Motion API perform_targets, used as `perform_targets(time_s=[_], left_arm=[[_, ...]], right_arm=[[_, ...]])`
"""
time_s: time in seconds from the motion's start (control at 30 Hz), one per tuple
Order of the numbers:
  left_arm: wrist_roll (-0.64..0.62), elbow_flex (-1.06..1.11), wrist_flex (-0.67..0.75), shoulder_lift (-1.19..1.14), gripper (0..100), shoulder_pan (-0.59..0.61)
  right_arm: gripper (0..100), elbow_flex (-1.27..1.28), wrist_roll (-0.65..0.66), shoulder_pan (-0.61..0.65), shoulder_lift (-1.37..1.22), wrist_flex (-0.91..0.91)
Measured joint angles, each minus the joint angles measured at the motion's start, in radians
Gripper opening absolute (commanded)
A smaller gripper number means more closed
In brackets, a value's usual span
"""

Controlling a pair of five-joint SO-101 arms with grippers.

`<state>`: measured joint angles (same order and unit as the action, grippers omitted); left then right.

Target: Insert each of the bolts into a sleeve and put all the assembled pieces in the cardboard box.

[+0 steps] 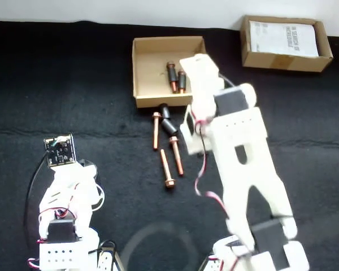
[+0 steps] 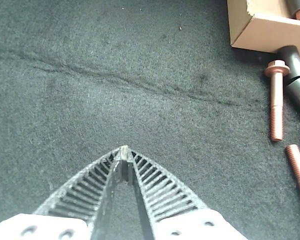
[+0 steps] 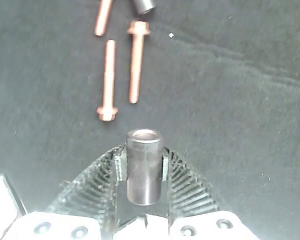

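right tool [image 3: 142,156] pinching a dark sleeve [image 3: 145,175], left tool [image 2: 123,150] pressed together, loose bolts [image 1: 166,167] on the desk [image 1: 73,84] at six o'clock of cardboard box [image 1: 164,100]

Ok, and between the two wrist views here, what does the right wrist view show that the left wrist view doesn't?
Right wrist view, not the left: the right claw shut on a sleeve, which stands upright between its fingers with the open end up.

Left wrist view, not the right: the left claw, shut and empty above the cloth, and a corner of the cardboard box.

Both: the black cloth, loose bolts lying flat on it, and a loose sleeve near them.
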<state>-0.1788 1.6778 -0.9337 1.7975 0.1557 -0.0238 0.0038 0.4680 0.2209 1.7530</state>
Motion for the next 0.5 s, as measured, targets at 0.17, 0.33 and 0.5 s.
perform_targets(time_s=[0.17, 0.33, 0.5], left_arm=[[0.0, 0.0, 0.0, 0.0, 1, 0.0], [0.0, 0.0, -0.029, 0.0, 1, 0.0], [0.0, 0.0, -0.072, 0.0, 1, 0.0]], right_arm=[[0.6, 0.232, 0.0, 0.037, 0.256, 0.0], [0.6, 0.459, 0.0, 0.043, 0.5, 0.0], [0.6, 0.671, 0.0, 0.043, 0.707, -0.104]])
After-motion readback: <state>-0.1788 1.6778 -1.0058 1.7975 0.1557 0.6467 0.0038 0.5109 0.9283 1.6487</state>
